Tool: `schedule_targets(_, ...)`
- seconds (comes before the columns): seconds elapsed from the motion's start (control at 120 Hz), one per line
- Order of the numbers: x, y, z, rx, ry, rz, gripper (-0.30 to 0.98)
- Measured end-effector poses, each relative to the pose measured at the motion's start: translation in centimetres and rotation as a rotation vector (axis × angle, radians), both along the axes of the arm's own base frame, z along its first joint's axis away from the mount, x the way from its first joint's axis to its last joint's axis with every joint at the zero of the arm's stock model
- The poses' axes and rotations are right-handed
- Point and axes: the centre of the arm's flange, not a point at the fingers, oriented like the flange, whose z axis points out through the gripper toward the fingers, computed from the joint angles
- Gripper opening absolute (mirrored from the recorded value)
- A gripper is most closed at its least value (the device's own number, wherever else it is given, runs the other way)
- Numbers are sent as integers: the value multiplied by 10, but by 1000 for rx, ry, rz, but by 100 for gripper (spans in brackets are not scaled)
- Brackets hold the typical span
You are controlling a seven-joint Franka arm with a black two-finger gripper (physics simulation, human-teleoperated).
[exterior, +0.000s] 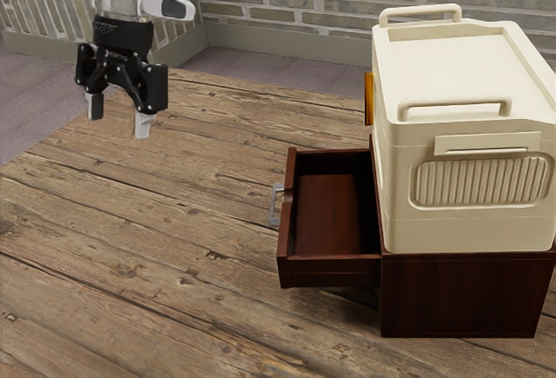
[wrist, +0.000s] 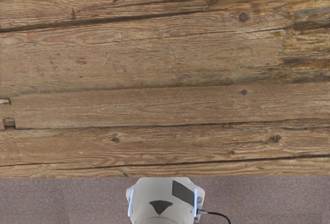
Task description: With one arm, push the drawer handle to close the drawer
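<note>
The dark reddish-brown drawer (exterior: 330, 272) is jutting open from the cabinet (exterior: 465, 295), its grey handle (exterior: 274, 208) facing outward. The gripper (exterior: 119, 123) is hovering well apart from the cabinet, fingers (exterior: 142, 126) standing spread around air.

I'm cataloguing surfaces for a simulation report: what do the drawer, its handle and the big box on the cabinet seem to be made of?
Drawer: looks like dark reddish wood, lightly polished, judging by its faint grain and soft sheen. Handle: greyish, perhaps metal or clear plastic; its look leaves that open. Box: probably cream plastic, satin, given its even colour and rounded edges.
</note>
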Motion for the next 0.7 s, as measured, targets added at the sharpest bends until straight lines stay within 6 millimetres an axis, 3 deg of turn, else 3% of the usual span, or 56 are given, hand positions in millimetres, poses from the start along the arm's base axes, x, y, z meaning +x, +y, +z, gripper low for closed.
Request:
schedule_targets(0.117, 14, 1, 4, -9, -101, 33, 69)
schedule_targets(0.275, 9, 0, 15, -13, -156, 63, 69)
schedule_targets(0.408, -21, -18, 0, -8, -157, 7, 69)
schedule_targets(0.467, -28, -14, -34, -3, -118, 13, 62)
schedule_targets(0.542, -48, -8, -80, -1, -56, 10, 41)
schedule_targets(0.633, -63, 10, -173, 55, -3, -39, 20)
schedule_targets(0.7, -62, 18, -209, 83, -54, -122, 10)
